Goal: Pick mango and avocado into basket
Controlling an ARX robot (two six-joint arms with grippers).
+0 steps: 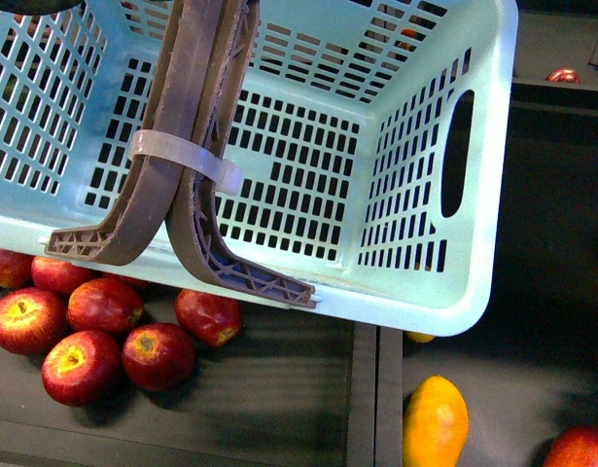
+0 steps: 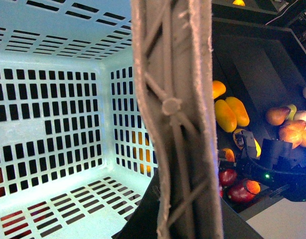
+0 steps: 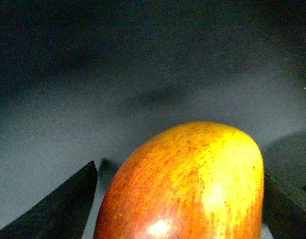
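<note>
The aqua basket (image 1: 474, 243) fills the upper part of the front view, and nothing lies inside it. Its two brown handles (image 1: 196, 146), tied with a white zip tie, stand up together. Neither gripper shows in the front view. In the left wrist view my left gripper (image 2: 177, 224) is shut on the basket handle (image 2: 175, 114), with the basket wall (image 2: 53, 114) behind it. In the right wrist view my right gripper (image 3: 180, 219) is shut on the mango (image 3: 187, 184), red fading to orange-yellow, held between dark fingers (image 3: 58, 209) above a dark grey surface. I cannot see the avocado.
Several red apples (image 1: 104, 306) lie in a dark bin just below the basket's near edge. A plain yellow mango (image 1: 435, 423) and another red fruit (image 1: 580, 448) lie in the bin at the lower right. More yellow mangoes (image 2: 232, 112) and mixed fruit show beside the basket.
</note>
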